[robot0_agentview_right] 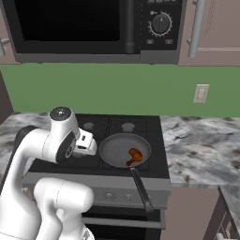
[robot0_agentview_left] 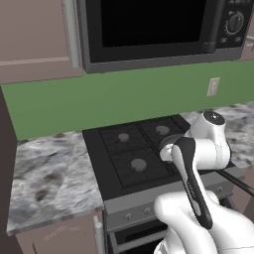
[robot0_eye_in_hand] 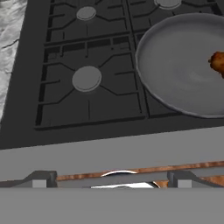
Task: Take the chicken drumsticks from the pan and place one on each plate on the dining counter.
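From my remote station, I watch the gripper (robot0_agentview_right: 92,143) hang with its jaws spread wide and empty above the front edge of the black stove (robot0_agentview_right: 93,129), to the left of the pan. The pan (robot0_agentview_right: 124,149), a round grey dish, sits on the stove's front right burner, just beside the gripper and apart from it. Its long dark handle (robot0_agentview_right: 141,190) runs out over the stove's front panel, toward me. The chicken drumsticks (robot0_agentview_right: 134,156) lie inside the pan, on the half away from the gripper; in the right base view they read as one orange-brown clump, so I cannot tell the pieces apart. In the hand view, I see a browned piece (robot0_eye_in_hand: 217,62) at the frame's right edge, resting on the pan's (robot0_eye_in_hand: 183,65) grey floor, while a round burner cap (robot0_eye_in_hand: 86,78) lies ahead of the gripper. Marbled stone surface (robot0_agentview_right: 201,145) flanks the stove on both sides. A black microwave (robot0_agentview_right: 93,28) hangs above the gripper against a green wall (robot0_agentview_right: 117,89), and a white wall outlet (robot0_agentview_right: 201,93) sits on that wall beyond the pan. In the left base view, the white arm (robot0_agentview_left: 198,163) covers most of the pan.
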